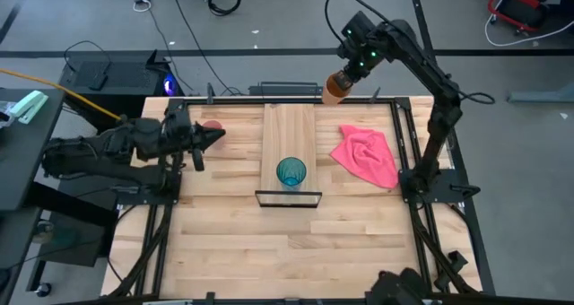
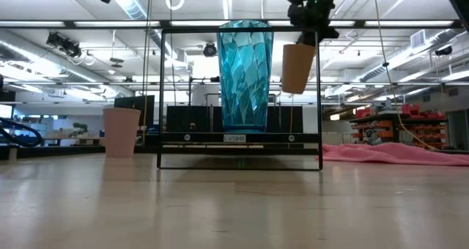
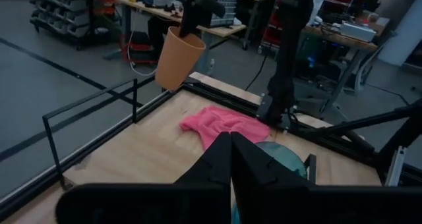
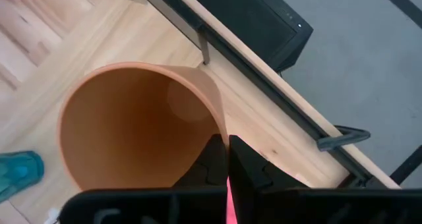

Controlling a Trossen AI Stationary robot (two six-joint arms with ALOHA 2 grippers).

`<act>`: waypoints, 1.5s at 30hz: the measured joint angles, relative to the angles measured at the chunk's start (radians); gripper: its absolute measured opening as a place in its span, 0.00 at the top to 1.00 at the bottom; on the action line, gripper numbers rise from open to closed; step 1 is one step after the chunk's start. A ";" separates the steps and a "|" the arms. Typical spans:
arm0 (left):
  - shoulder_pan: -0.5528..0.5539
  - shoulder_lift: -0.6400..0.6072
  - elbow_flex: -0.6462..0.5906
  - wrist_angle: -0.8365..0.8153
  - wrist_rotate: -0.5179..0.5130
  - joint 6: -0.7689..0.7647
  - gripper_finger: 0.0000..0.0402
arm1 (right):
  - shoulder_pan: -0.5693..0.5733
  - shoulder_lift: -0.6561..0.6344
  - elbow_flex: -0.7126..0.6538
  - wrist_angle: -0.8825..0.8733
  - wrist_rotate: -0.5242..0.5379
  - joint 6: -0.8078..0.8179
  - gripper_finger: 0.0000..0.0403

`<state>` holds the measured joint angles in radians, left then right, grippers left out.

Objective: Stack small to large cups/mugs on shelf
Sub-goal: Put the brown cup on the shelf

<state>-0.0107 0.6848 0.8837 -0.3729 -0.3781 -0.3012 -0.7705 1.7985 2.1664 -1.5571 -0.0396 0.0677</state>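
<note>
**Orange cup pinched by its rim, hanging tilted over the far table edge**

Take the teal cup (image 1: 291, 172) as your landmark: it stands upright, mouth up, on the near end of the shelf (image 1: 289, 126), just behind the black frame.

Left of it, the left end effector (image 1: 213, 138) moves with fingers together, the pink cup (image 2: 121, 132) upright on the table (image 1: 269, 251) just beyond its tip.

Beyond the teal cup and to its right, the right end effector (image 1: 345, 72) is clamped on one wall of the orange cup (image 1: 334, 89), held aloft. Its long axis leans off vertical, mouth uppermost.

Your risk, I judge, is that thin one-sided pinch: the cup may swing or slip, then catch the teal rim and tip it instead of nesting.
</note>
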 joint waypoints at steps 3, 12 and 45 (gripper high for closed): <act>0.093 0.013 0.000 0.001 0.091 0.000 0.99 | -0.011 0.041 0.025 0.000 -0.024 -0.024 0.99; 0.313 0.055 0.000 0.008 0.300 -0.006 0.90 | 0.086 0.137 0.103 0.003 -0.115 -0.047 0.99; 0.543 0.329 0.001 0.091 0.619 0.051 0.89 | 0.316 0.335 0.102 0.100 -0.129 -0.017 0.99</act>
<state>0.5320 1.0140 0.8848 -0.2815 0.2414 -0.2504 -0.4541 2.1338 2.2684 -1.4569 -0.1684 0.0510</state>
